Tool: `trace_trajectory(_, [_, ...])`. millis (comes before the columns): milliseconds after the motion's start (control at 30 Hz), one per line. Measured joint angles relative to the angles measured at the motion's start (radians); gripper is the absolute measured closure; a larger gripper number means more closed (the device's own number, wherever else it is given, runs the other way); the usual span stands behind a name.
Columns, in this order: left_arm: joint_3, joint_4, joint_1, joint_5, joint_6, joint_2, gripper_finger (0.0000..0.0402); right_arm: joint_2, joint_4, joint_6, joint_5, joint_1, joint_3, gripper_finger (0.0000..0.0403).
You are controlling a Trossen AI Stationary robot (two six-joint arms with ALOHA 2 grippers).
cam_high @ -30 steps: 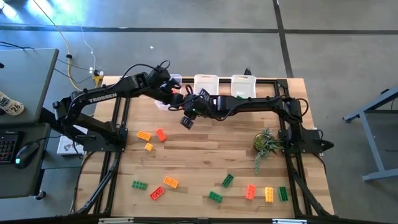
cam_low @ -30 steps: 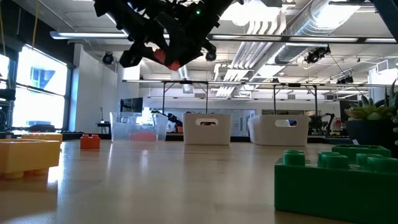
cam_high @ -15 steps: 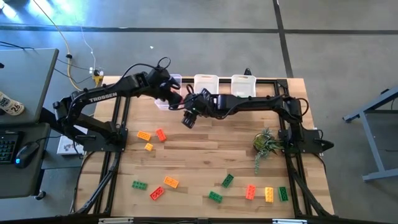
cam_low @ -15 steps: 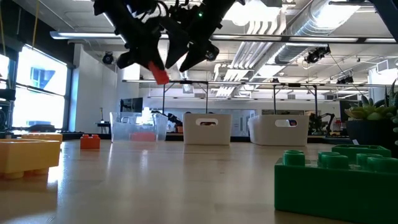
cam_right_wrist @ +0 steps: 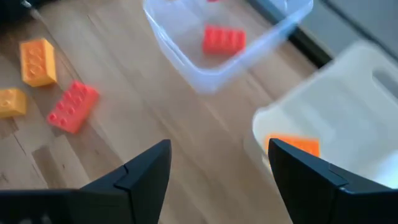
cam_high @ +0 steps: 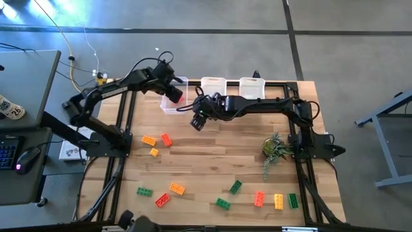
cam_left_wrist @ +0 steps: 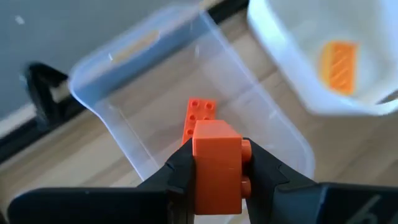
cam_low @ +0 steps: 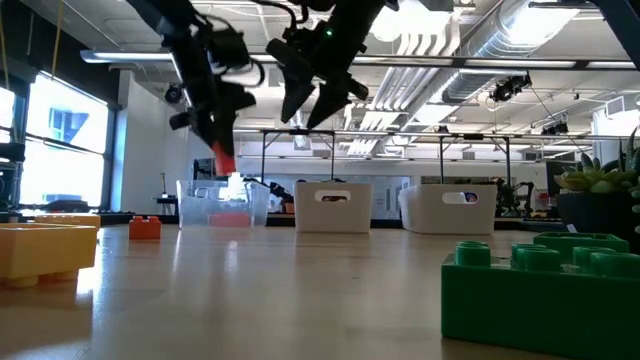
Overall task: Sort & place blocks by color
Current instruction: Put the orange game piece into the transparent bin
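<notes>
Red block (cam_left_wrist: 216, 163) clamped in left gripper (cam_left_wrist: 216, 171), above clear bin (cam_left_wrist: 124, 62) (1 inside)

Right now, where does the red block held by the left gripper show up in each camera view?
High view: red block at the left gripper, over the leftmost clear bin.
Low view: hanging at above that bin.
Left wrist view: centre, clamped at, bin below.
Right wrist view: not in it; the red block in that bin is a different one.
Shared landmark: the leftmost clear bin.
</notes>
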Motion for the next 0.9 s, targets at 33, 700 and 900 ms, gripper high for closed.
trace_trajectory(33, [0.000, 0.000, 0.011, 0.017, 0.005, 0.026, 0.0334, 0.000, -0.026, 0.022, -0.009, -0.001, 0.000, 0.0147])
trace_trajectory(700, [0.000, 0.037, 0.069, 0.006, 0.059, 0.199, 0.0272, 0.000, -0.370, 0.191, -0.239, 0.047, 0.000, 0.0146])
trace_trajectory(900, [0.028, 0.009, 0.076, -0.009, 0.119, 0.174, 0.0271, 0.000, -0.390, 0.145, -0.377, 0.068, 0.000, 0.0146])
